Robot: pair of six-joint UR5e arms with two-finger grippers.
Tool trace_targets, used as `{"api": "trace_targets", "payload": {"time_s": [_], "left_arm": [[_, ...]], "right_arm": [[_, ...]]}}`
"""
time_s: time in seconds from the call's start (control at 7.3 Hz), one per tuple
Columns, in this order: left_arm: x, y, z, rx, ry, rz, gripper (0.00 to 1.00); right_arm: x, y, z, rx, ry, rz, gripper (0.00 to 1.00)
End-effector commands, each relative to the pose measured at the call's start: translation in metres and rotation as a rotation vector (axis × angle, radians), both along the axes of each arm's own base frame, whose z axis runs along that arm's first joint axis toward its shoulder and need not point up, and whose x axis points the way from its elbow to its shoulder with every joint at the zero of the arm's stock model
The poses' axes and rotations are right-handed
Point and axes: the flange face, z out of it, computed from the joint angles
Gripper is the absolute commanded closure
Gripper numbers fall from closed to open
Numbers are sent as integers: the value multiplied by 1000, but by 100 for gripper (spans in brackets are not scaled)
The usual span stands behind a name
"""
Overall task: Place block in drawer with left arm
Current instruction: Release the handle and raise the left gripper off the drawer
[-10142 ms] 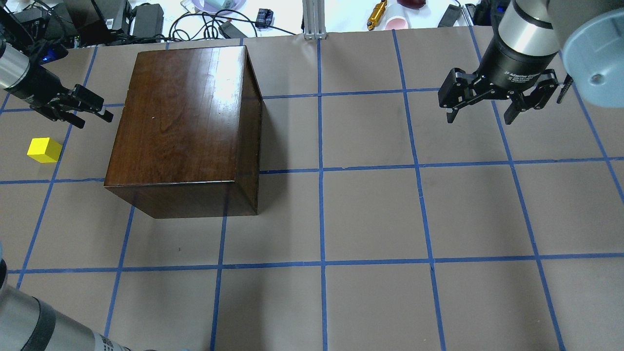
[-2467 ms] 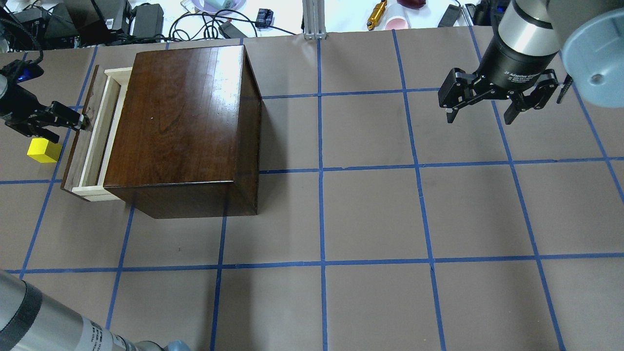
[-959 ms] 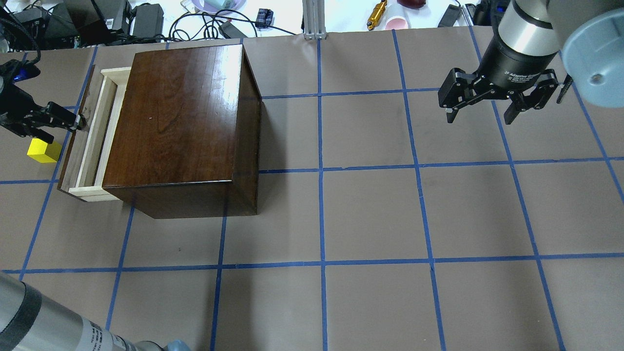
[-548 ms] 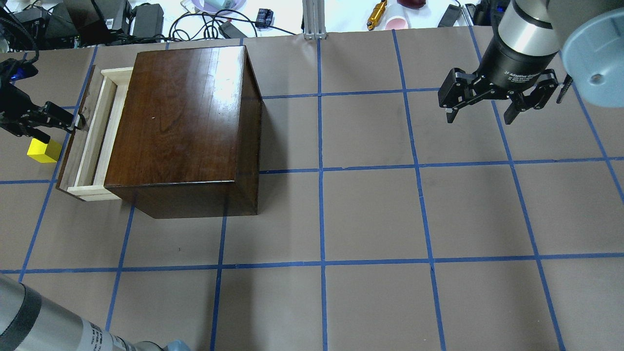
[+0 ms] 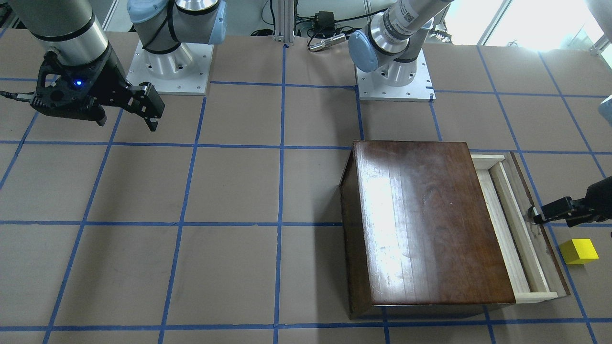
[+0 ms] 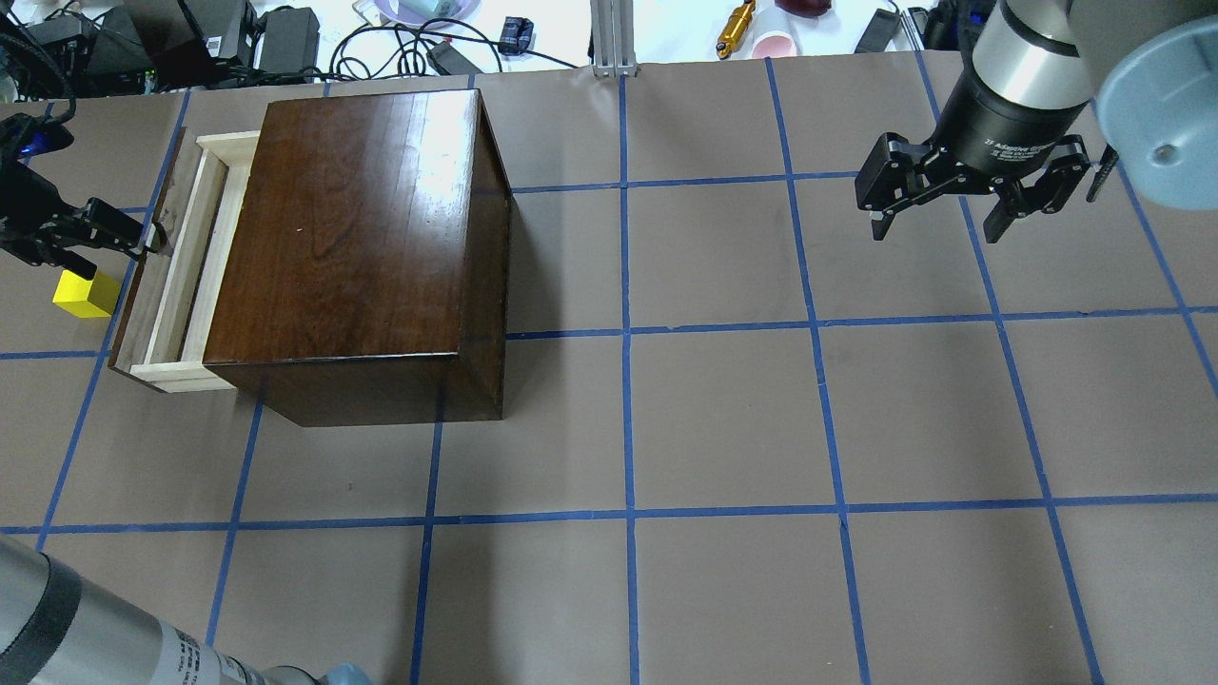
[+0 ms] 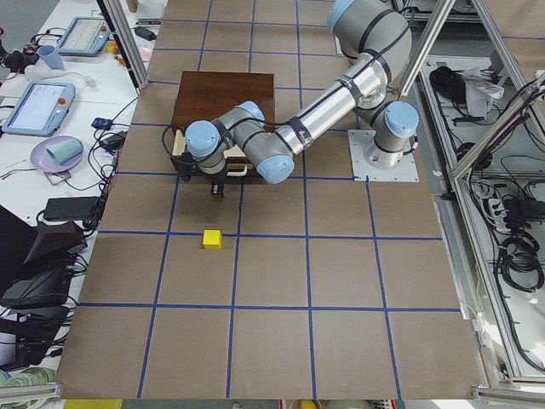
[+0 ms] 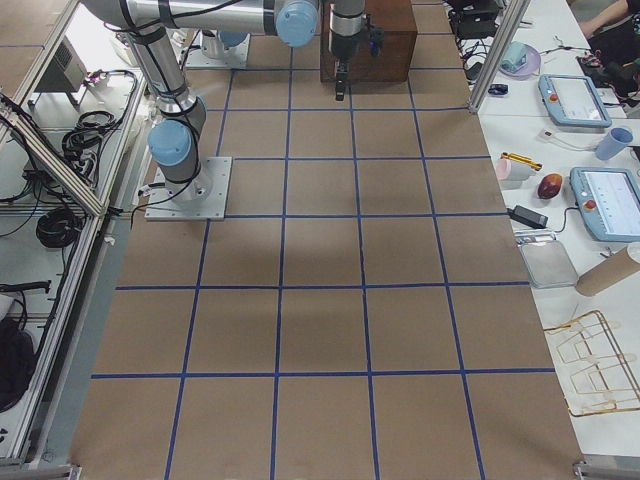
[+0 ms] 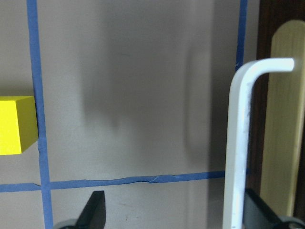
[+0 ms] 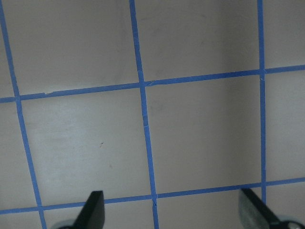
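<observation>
Drawer opened; block pick-up pending.
Drawer [image 6: 164,285] stands partway out of box [image 6: 352,219]. Left gripper [image 9: 176,214] has jaws apart, white handle [image 9: 237,143] between them. Block [image 6: 84,292] lies on table beside drawer front. Next move, likely: clear handle, straddle block, close. Right gripper [image 6: 937,228] is spread, well apart.

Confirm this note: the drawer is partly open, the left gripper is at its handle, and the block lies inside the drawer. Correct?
Not quite. The block is not inside the drawer. It lies on the table just outside the drawer's front, as the overhead view shows. The rest holds: the drawer is partly open, and the left gripper is at its handle, jaws apart.
</observation>
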Motion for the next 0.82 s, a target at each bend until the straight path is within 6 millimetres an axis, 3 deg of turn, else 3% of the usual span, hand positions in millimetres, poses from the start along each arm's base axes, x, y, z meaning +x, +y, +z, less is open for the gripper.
{"api": "trace_targets", "payload": {"time_s": [0.0,0.27,0.69], "left_arm": [[3,-4,14,-13,-13,2,2],[12,-13,34,0,-29,0,0],[31,-27,26,-1,-93,-16,0]], "right_arm": [[0,0,0,0,0,0,0],[0,0,0,0,0,0,0],[0,0,0,0,2,0,0]]}}
